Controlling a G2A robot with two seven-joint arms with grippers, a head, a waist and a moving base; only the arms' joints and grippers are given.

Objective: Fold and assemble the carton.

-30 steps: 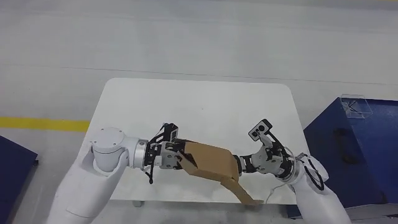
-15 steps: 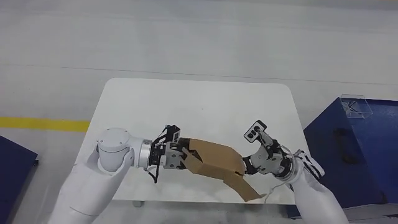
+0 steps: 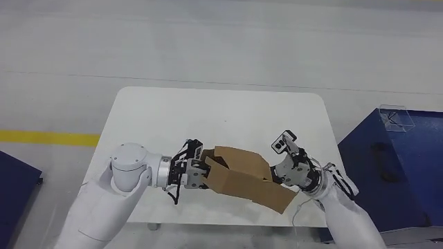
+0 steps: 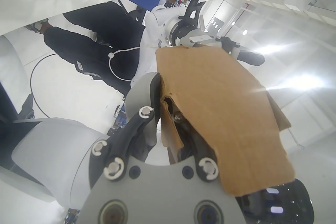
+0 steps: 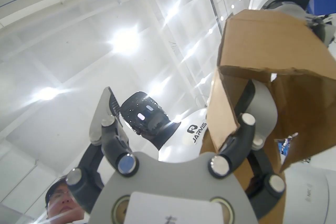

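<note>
Currently I hold the carton (image 3: 242,175) above the table's (image 3: 208,111) near edge, its long axis running along that edge between both arms. The left gripper (image 3: 196,173) is clamped on its left end. The right gripper (image 3: 282,171) stands spread at its right end. The right wrist view shows one finger (image 5: 258,104) inside the open end, which the top view hides.

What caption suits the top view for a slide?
Half-folded brown carton over the near edge of the white table, left gripper clamped on one end, right gripper open at the other.
</note>
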